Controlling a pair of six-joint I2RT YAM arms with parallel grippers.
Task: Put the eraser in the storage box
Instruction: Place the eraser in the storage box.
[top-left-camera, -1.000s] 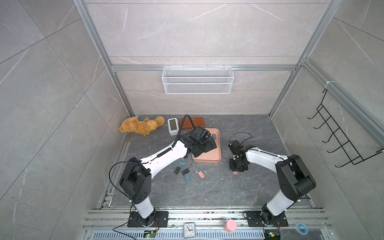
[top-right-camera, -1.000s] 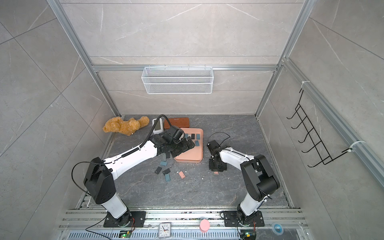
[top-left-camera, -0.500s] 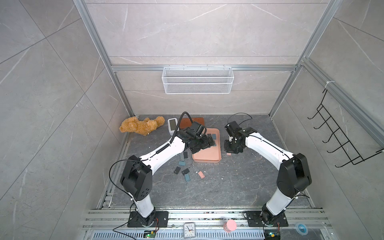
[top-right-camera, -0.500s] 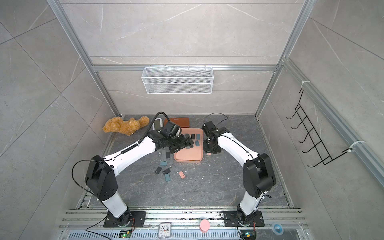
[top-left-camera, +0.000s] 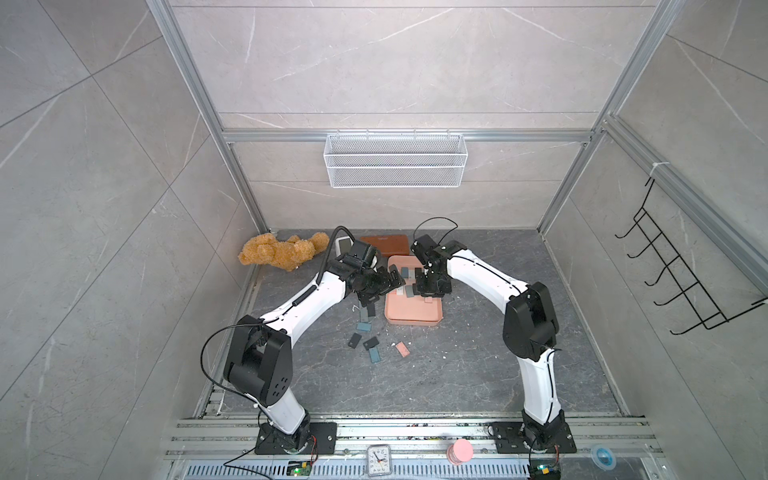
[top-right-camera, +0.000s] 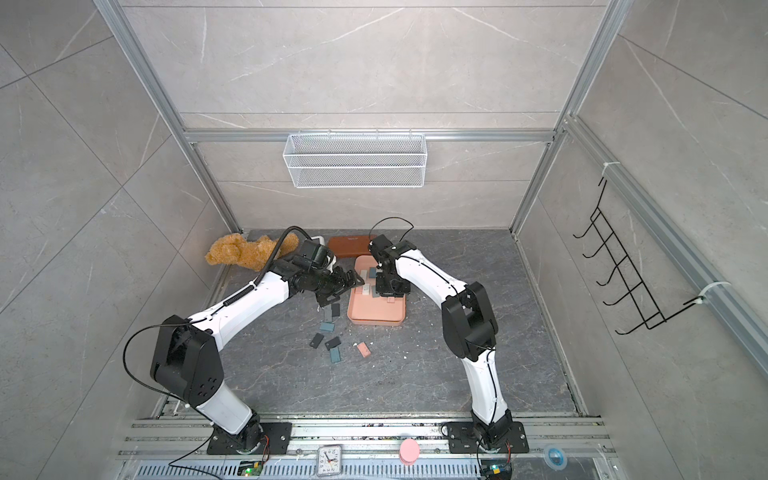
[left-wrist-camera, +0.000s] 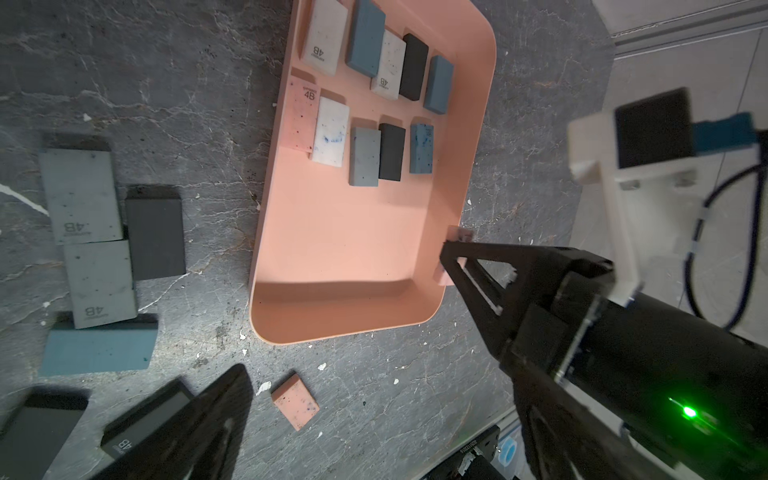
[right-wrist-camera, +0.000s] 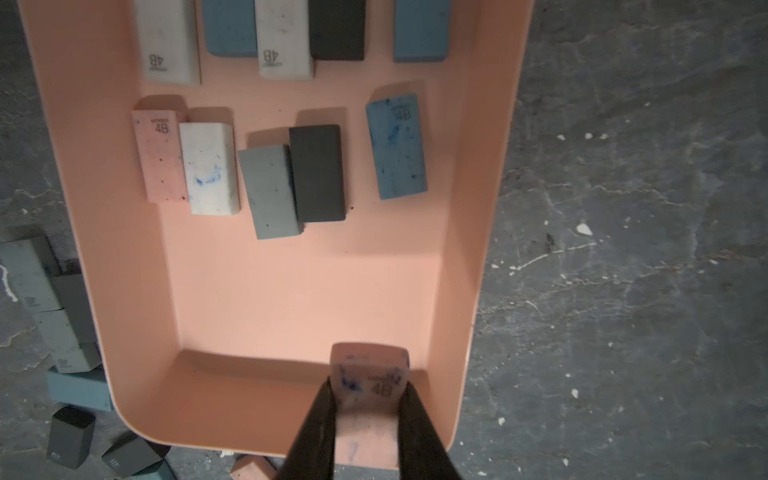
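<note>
Dark stone tabletop (top-left-camera: 478, 374) | salmon storage box (top-left-camera: 411, 322) at centre, stored erasers (right-wrist-camera: 318, 174) lining its far half | right gripper (right-wrist-camera: 368, 388) clenched on pink eraser (right-wrist-camera: 368, 365), held above box's right side | left gripper (top-left-camera: 386, 286) spread wide, empty, at box's left rim | loose erasers (top-left-camera: 365, 327) lie left of box

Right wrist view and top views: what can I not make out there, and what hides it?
- Right wrist view: rear end of the held pink eraser, hidden between the black fingers and cut off by the edge.
- Right wrist view: far row of erasers in the storage box, cut off by the edge.
- Both top views: boxed erasers too small to count; the right arm covers some.
</note>
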